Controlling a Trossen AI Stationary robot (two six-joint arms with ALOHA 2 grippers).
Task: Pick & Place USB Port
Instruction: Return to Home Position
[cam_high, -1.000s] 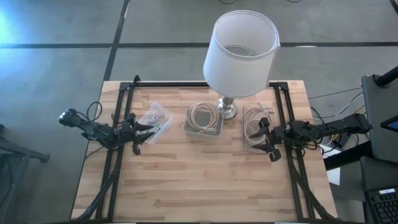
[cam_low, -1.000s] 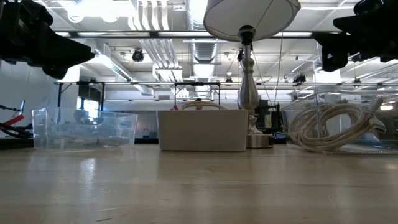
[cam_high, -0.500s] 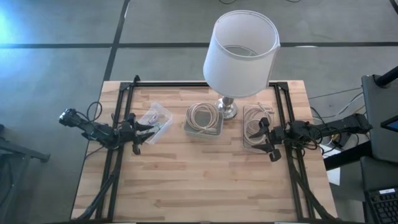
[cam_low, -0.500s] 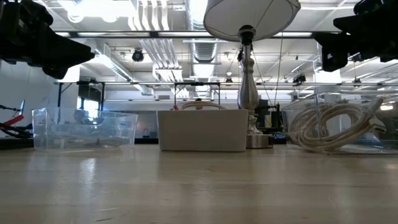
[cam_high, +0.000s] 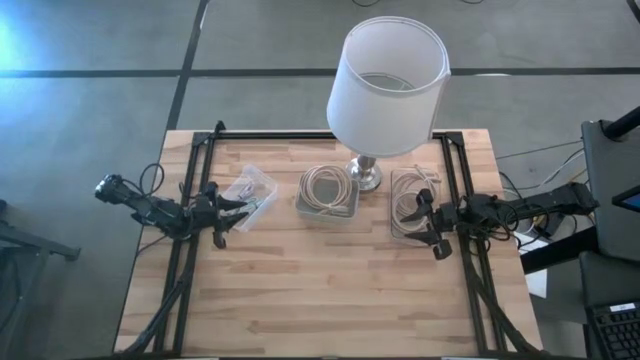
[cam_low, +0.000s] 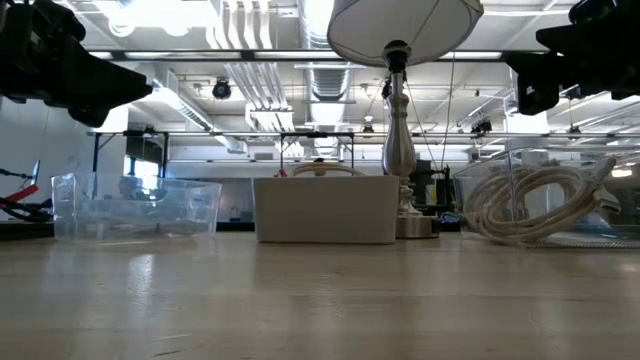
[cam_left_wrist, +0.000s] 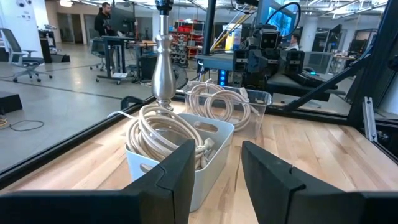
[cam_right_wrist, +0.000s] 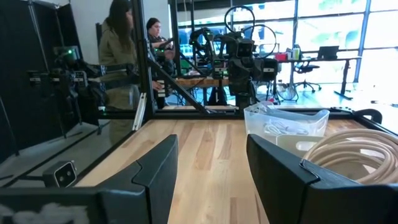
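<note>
**Grippers hang parted and empty, with the job apparently done**

At the table's (cam_high: 320, 290) left edge the left gripper (cam_left_wrist: 216, 155) hangs above the wood, its fingers spread with nothing between them. This looks like the posture of an arm with no work in hand. Just beside it sits the left clear bin (cam_high: 255, 185), which holds only a small pale tangle, too small to identify.

Next along, in the middle of the table, the white bin (cam_high: 326, 218) holds the coiled cables (cam_high: 328, 187). Their pale loops lie inside its walls and rise a little above the rim in the left wrist view. I cannot tell the separate cables or their colours apart.

The lamp (cam_high: 388, 70) stands behind and to the right of the white bin, with its base (cam_high: 366, 178) just beside the bin's corner. Its wide shade overhangs that part of the table. I judge this is why both arms sit out at the sides rather than over the centre.

Farther right, the right clear bin (cam_high: 394, 200) holds one more coil of white cable (cam_low: 530, 205). Whether that coil belongs to the task, I cannot say.

The right gripper (cam_right_wrist: 211, 144) hovers at the right clear bin's outer side, fingers likewise apart and empty. The two arms mirror each other and touch none of the bins, which reads as a resting pose.
</note>
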